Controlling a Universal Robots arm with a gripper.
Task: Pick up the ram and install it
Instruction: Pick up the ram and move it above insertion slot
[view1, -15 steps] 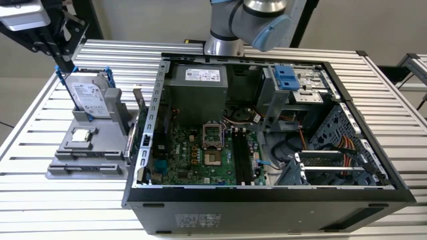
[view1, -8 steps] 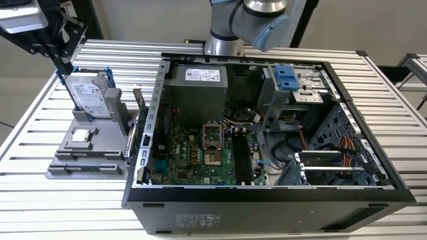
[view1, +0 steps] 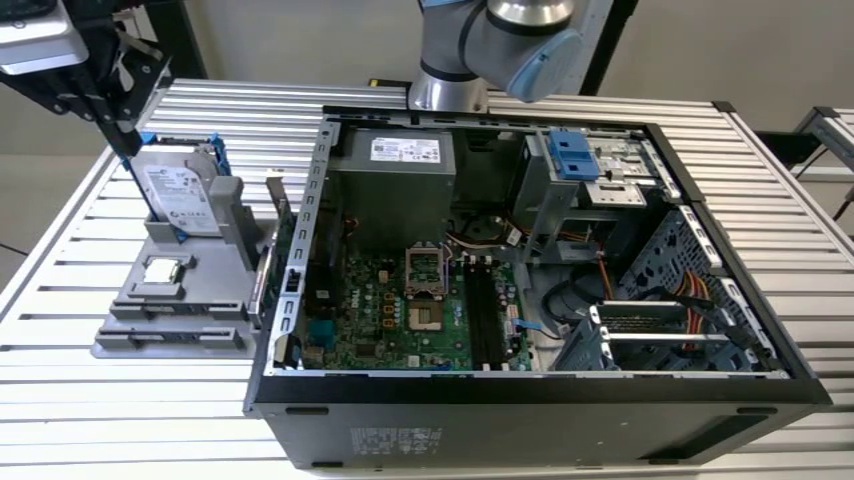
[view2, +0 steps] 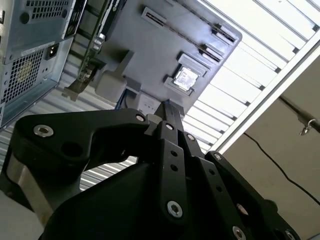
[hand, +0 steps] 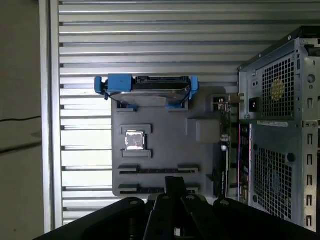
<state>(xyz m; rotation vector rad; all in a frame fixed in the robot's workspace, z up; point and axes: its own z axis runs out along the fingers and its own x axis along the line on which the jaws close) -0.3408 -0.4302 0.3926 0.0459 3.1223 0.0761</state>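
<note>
My gripper (view1: 130, 148) hangs high over the far corner of the grey parts holder (view1: 140, 300), at the exterior view's left, just above the upright hard drive (view1: 180, 195). Its black fingers come together at the tip (view2: 167, 107) (hand: 175, 182), and I see nothing between them. The ram is in view. The holder's two long slots (hand: 150, 170) each hold a ram stick. The motherboard (view1: 387, 310) lies in the open computer case (view1: 534, 400), with its long black slots (view1: 483, 310) near the middle.
A small square silver chip (view1: 163, 270) (hand: 133, 140) sits in the holder. A circuit card with a metal bracket (view1: 271, 235) stands between holder and case. The case wall (view1: 300, 250) rises beside it. Everything rests on a slatted metal table (view1: 80, 420).
</note>
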